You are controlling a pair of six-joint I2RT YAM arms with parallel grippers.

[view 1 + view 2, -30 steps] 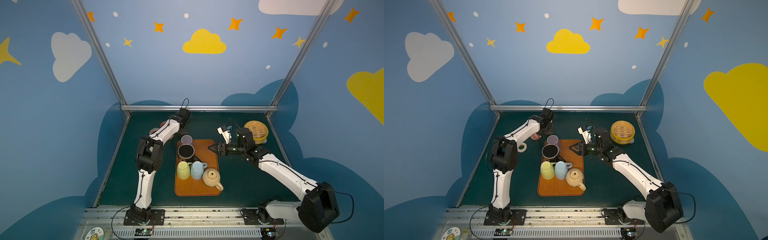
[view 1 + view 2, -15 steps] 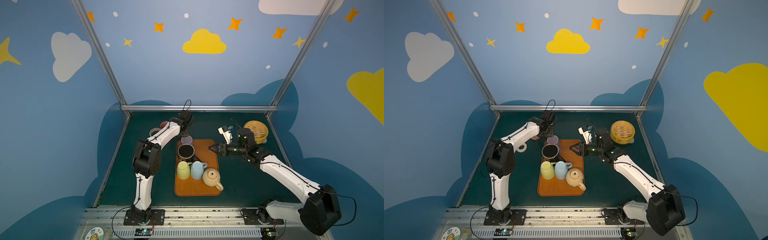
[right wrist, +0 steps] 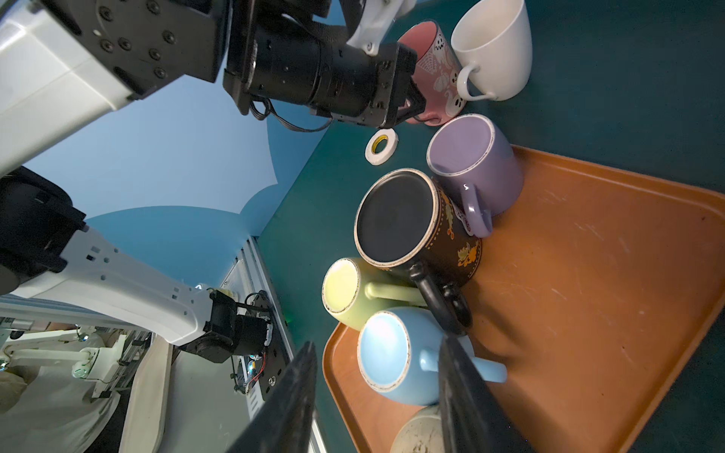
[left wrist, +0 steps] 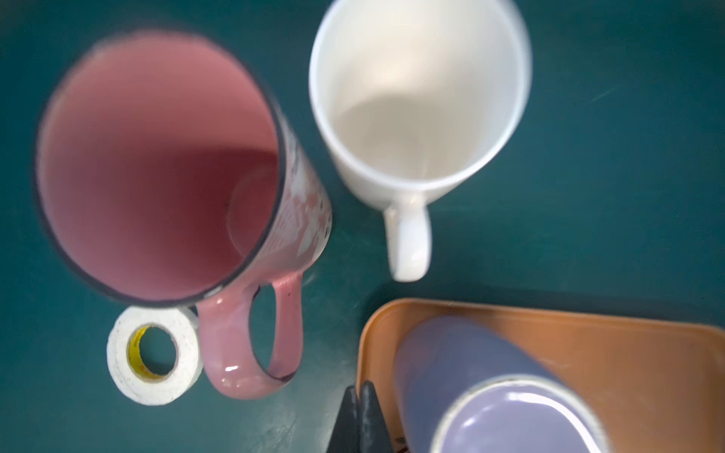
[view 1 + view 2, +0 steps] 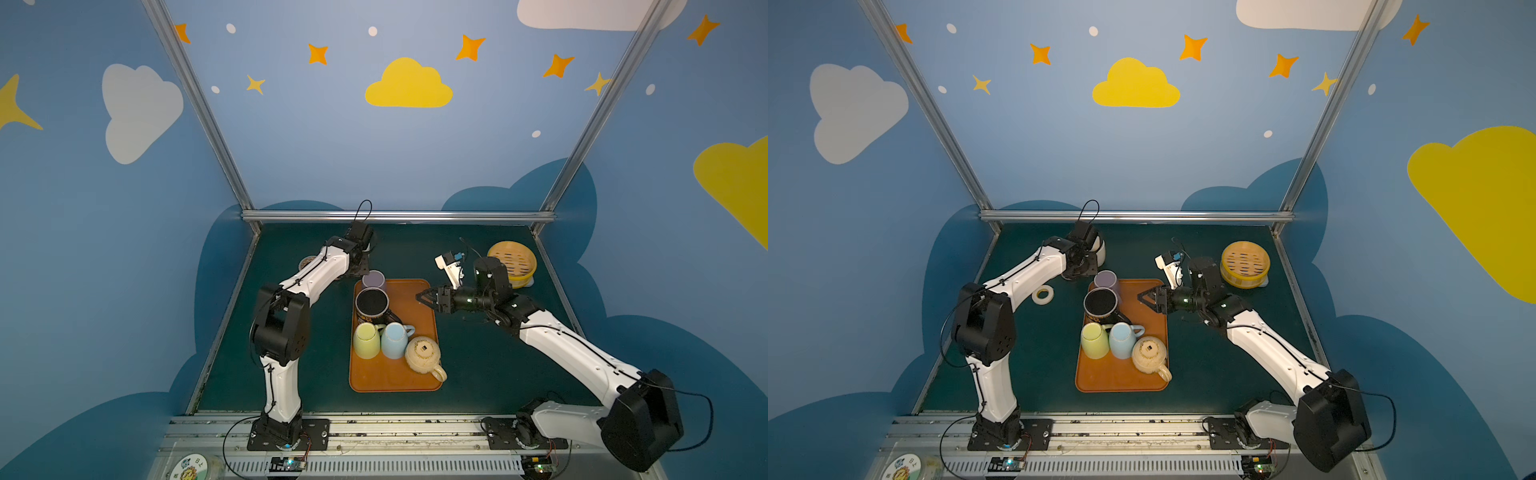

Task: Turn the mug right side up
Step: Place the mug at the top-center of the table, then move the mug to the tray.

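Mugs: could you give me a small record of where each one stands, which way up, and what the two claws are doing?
Tray: orange
Upside down on tray: purple mug, black mug, yellow mug, blue mug
Upright off tray: pink mug, white mug
Beside pink mug: tape
Left gripper: shut, holds nothing
Right gripper: open, holds nothing, above tray
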